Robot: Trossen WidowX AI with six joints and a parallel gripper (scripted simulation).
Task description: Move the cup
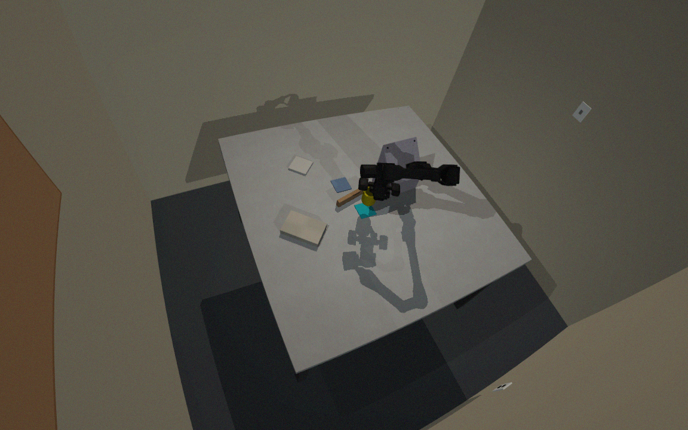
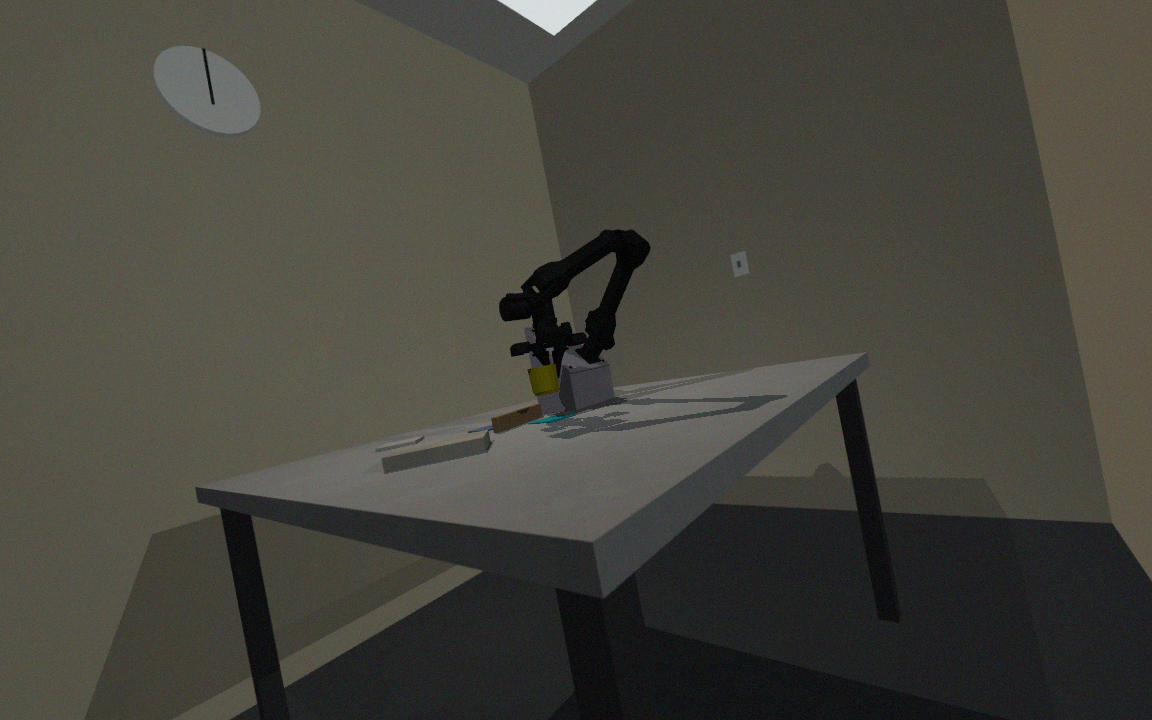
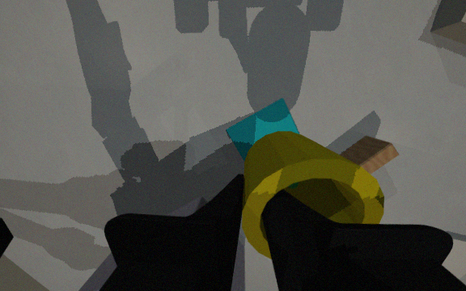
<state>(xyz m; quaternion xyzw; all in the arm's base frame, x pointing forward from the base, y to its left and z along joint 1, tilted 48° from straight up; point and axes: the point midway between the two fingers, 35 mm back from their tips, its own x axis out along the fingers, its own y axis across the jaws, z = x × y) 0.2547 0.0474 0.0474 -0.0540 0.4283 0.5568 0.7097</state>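
The yellow cup (image 1: pixel 368 197) (image 2: pixel 543 379) (image 3: pixel 290 149) hangs roughly upright above the table. My gripper (image 2: pixel 550 358) (image 3: pixel 250 179) is shut on its wall, one finger inside the cup and one outside. The teal pad (image 1: pixel 364 212) (image 2: pixel 550 420) (image 3: pixel 275 126) lies below the cup, which covers part of it in the wrist view. The blue pad (image 1: pixel 340 184) (image 2: pixel 480 429) lies bare on the far side of the wooden bar. A small bit of green shows inside the cup (image 3: pixel 295 188); the rest of its contents is hidden by the finger and shadow.
The wooden bar (image 1: pixel 347 198) (image 2: pixel 516 418) (image 3: pixel 368 153) stands between the two pads, close to the cup. A beige block (image 1: pixel 303 228) (image 2: pixel 437 453) and a thin pale tile (image 1: pixel 300 165) (image 2: pixel 399 443) lie farther off. The grey robot base (image 1: pixel 399 149) (image 2: pixel 589 385) is close behind the cup.
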